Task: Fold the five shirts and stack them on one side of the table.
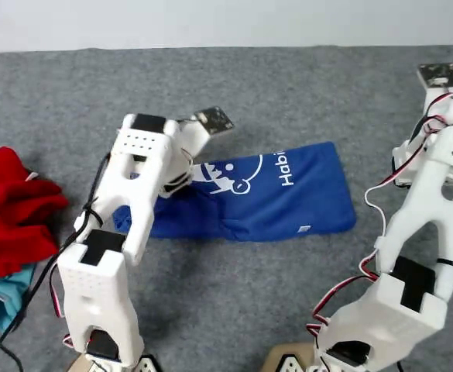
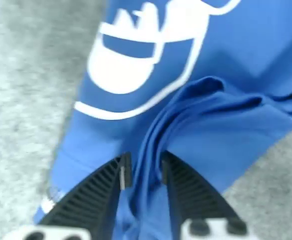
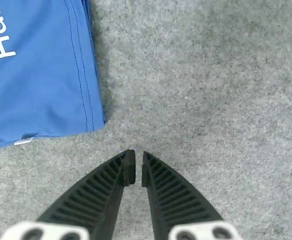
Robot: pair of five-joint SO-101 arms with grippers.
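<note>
The blue shirt (image 1: 272, 201) lies half-folded mid-table, the left gripper (image 2: 142, 167) opening around a ridge of its cloth and the right gripper (image 3: 135, 167) nearly closed, empty. A red shirt (image 1: 9, 209) and a teal shirt (image 1: 5, 291) sit heaped at the left; most of the folding seems left to do.

The folded shirt (image 1: 288, 209) is laid on the desk (image 1: 303, 93), with a heap of shirts (image 1: 13, 213) well to its left. The left gripper is opening at its left end, and the right gripper (image 3: 136, 166) is held just off its right end.
</note>
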